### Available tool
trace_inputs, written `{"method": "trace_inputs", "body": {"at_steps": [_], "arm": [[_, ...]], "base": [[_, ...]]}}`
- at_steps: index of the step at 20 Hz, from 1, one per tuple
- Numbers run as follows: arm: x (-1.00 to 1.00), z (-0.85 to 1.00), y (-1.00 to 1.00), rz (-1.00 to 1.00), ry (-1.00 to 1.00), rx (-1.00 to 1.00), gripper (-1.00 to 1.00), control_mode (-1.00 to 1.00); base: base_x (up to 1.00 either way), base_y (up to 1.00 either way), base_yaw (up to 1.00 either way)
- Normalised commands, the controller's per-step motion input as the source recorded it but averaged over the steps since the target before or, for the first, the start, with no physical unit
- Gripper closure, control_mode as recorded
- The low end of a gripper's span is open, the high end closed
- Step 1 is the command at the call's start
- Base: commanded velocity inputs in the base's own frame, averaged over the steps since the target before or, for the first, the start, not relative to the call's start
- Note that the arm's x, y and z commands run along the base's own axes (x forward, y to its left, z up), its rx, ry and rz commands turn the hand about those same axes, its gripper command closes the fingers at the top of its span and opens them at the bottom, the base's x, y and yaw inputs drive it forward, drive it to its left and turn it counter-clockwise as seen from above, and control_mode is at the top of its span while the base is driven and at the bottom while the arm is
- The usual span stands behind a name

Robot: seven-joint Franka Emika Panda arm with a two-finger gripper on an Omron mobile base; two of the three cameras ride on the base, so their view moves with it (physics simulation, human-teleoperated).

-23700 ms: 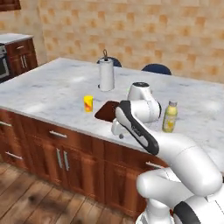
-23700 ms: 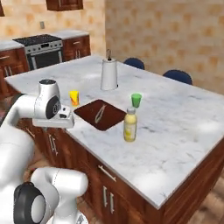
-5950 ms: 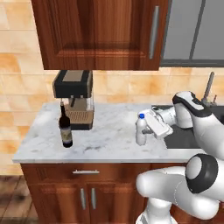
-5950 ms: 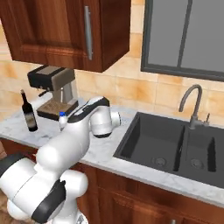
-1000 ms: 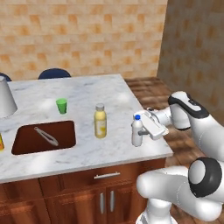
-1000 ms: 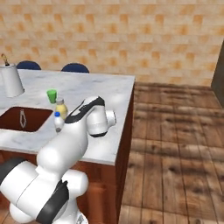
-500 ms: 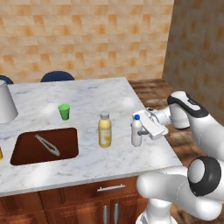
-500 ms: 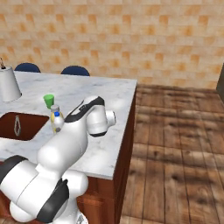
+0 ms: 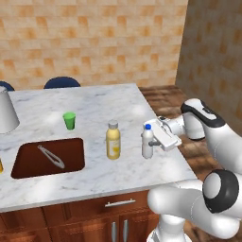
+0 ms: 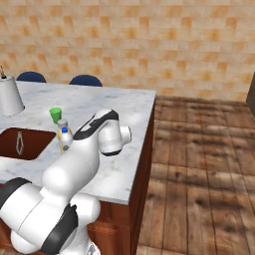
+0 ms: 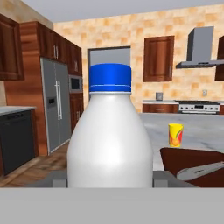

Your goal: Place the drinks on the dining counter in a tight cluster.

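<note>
My gripper [image 9: 151, 142] is shut on a small white bottle with a blue cap [image 9: 147, 141], held upright over the right part of the dining counter [image 9: 123, 101]. I cannot tell whether its base touches the marble. The same bottle [image 11: 109, 140] stands large and close in the hand view. A yellow juice bottle with a pale cap [image 9: 112, 140] stands on the marble a short way left of it, between the white bottle and the brown cutting board. In the right base view the white bottle covers part of the juice bottle [image 10: 63, 139].
A small green cup [image 9: 69, 120] stands behind the cutting board, and metal tongs [image 9: 51, 156] lie on it. A white paper towel roll [image 9: 6, 111] sits at the far left. A yellow cup [image 11: 175, 134] shows beyond the cutting board. The counter's right edge drops to wooden floor [image 10: 199, 164].
The whole scene has slid left in the left base view, so the base has driven along the counter. The gripper has kept its hold on the white bottle.
</note>
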Motion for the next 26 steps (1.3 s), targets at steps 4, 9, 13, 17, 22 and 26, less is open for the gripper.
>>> {"method": "trace_inputs", "body": {"at_steps": [4,9,13,17,22,26], "arm": [[0.00,0.00,0.00,0.00,0.00,0.00,1.00,1.00],[0.23,0.00,-0.10,0.00,0.00,0.02,1.00,-1.00],[0.32,0.00,-0.10,0.04,0.00,0.05,1.00,-1.00],[0.31,-0.04,-0.01,0.07,0.00,0.00,1.00,-1.00],[0.29,-0.15,0.00,0.10,0.00,0.00,1.00,-1.00],[0.33,-0.20,0.00,0.10,0.00,0.01,1.00,-1.00]], "base": [[0.01,-0.01,0.00],[0.03,-0.01,0.00],[0.00,0.00,0.00],[0.00,0.00,0.00],[0.00,0.00,0.00],[0.00,0.00,0.00]]}}
